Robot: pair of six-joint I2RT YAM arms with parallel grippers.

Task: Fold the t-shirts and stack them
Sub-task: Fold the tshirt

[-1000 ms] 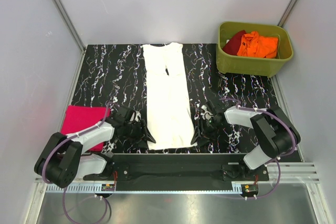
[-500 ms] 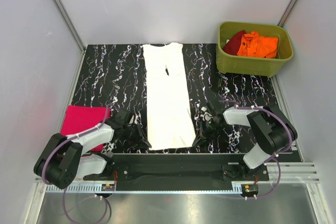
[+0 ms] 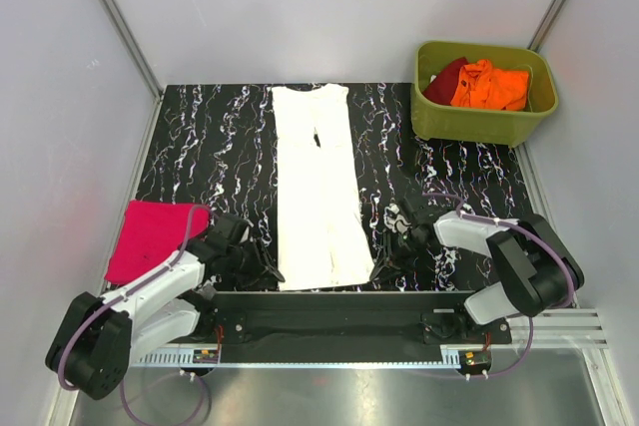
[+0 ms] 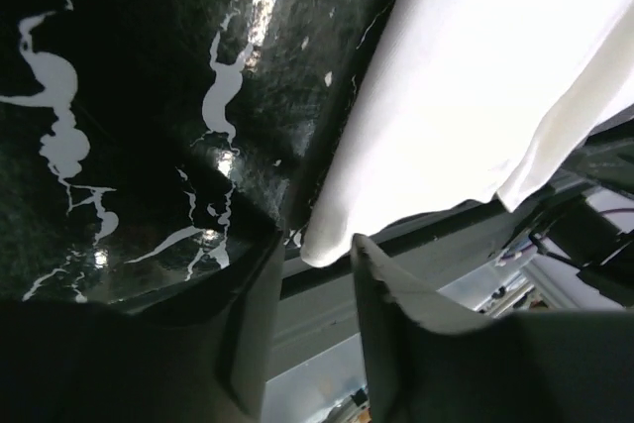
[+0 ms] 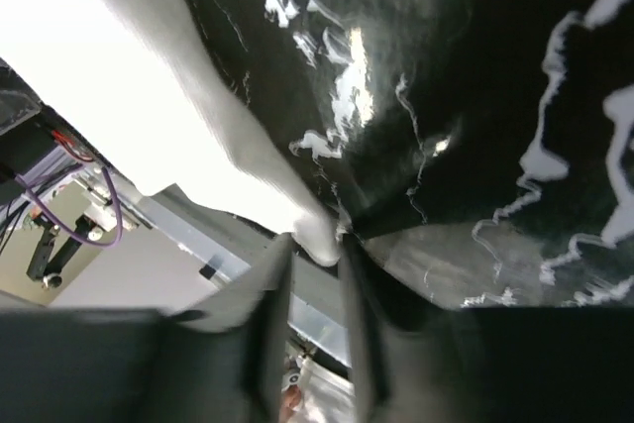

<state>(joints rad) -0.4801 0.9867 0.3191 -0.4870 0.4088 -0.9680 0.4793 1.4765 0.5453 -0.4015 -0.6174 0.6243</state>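
White t-shirt [image 3: 318,187] lies flat as a long narrow strip down the middle of the black marbled table [image 3: 200,137], collar at the far end and hem just short of the near edge. Left gripper [image 4: 317,242] sits low at the near-left hem corner. Its jaws are apart, and the cloth corner rests at their mouth, not squeezed. Right gripper [image 5: 315,237] is at the near-right hem corner with a narrower gap. The cloth tip sits right between the fingertips, but I cannot tell whether it is pinched or only touching. Pink shirt [image 3: 152,234] is folded at the table's left edge, well apart from the strip. Olive tub [image 3: 469,122] at far right holds the orange shirt [image 3: 491,85] and dark red shirt [image 3: 446,77], not yet laid out. Judged step: letting go of both hem corners after pulling the hem straight toward the near edge. Risks: so little cloth sits in either mouth that a corner could slip free on lifting. If one side catches and the other does not, the fold would skew. The strip looks doubled, so a shallow bite might take only the top layer and pull the side folds open.
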